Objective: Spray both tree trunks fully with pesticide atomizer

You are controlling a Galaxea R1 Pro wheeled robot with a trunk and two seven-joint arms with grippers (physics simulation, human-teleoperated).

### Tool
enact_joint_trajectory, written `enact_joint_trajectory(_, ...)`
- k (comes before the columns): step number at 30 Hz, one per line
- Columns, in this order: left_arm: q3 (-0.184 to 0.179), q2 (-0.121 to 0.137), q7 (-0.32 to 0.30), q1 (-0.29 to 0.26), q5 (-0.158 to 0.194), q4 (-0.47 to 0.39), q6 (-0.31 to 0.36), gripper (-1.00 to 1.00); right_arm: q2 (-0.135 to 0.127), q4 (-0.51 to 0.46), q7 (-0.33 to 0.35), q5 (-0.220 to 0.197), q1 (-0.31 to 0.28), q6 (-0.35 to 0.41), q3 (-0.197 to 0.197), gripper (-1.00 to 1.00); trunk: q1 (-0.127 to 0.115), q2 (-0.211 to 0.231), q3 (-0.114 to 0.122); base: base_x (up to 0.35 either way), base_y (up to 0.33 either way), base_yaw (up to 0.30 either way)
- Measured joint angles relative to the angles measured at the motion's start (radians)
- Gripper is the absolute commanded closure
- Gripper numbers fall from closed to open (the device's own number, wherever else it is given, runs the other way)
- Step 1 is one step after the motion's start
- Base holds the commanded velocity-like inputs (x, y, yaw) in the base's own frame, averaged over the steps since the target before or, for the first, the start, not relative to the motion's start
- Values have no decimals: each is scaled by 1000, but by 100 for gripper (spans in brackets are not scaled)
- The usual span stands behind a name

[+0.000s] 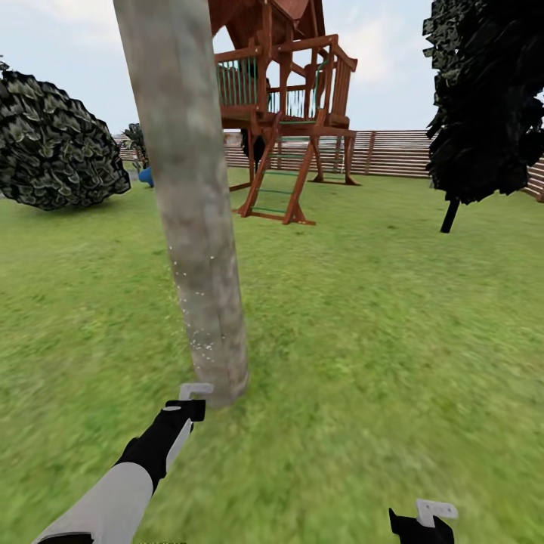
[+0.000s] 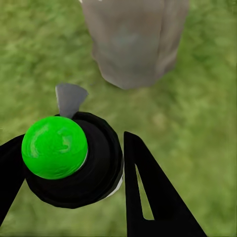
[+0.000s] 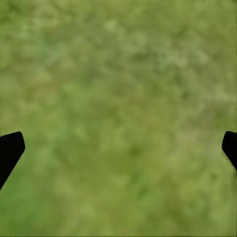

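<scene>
Green cap up top, dark body below: that's the pesticide atomizer (image 2: 69,158), clamped between the two black fingers of the left tool (image 2: 74,168), so that one's closed on the bottle. Its pale grey spray head (image 2: 70,98) points away from the arm toward the foot of the tree trunk (image 1: 193,204), which stands just beyond it on the grass (image 1: 363,317). In the head view the left tool (image 1: 189,404) sits low and near, right by the base of the trunk. Tiny whitish specks show on the lower trunk, probably spray, hard to be sure.

Right tool (image 3: 118,148) hangs over bare grass with its fingertips far apart, so it's open and holding nothing.

For doing this bit well, I'd keep the nozzle squared on the bark and sweep slowly upward and around, since the upper trunk looks unspeckled. Staying this close risks covering just a small patch.

Further out: wooden play tower (image 1: 287,98), slatted fence (image 1: 393,151), dark bush (image 1: 53,143) on the left.
</scene>
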Motion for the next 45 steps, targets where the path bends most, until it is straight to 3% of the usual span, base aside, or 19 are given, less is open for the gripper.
enact_joint_trajectory(8,0,0,0,0,0,0,0,100,0,0,0,0,0,0,0,-100,0,0,0,80,-264,262)
enact_joint_trajectory(19,0,0,0,0,0,0,0,100,0,0,0,0,0,0,0,-100,0,0,0,62,-264,22)
enact_joint_trajectory(30,0,0,0,0,0,0,0,100,0,0,0,0,0,0,0,-100,0,0,0,0,-266,256)
enact_joint_trajectory(45,0,0,0,0,0,0,0,100,0,0,0,0,0,0,0,-100,0,0,0,32,-266,102)
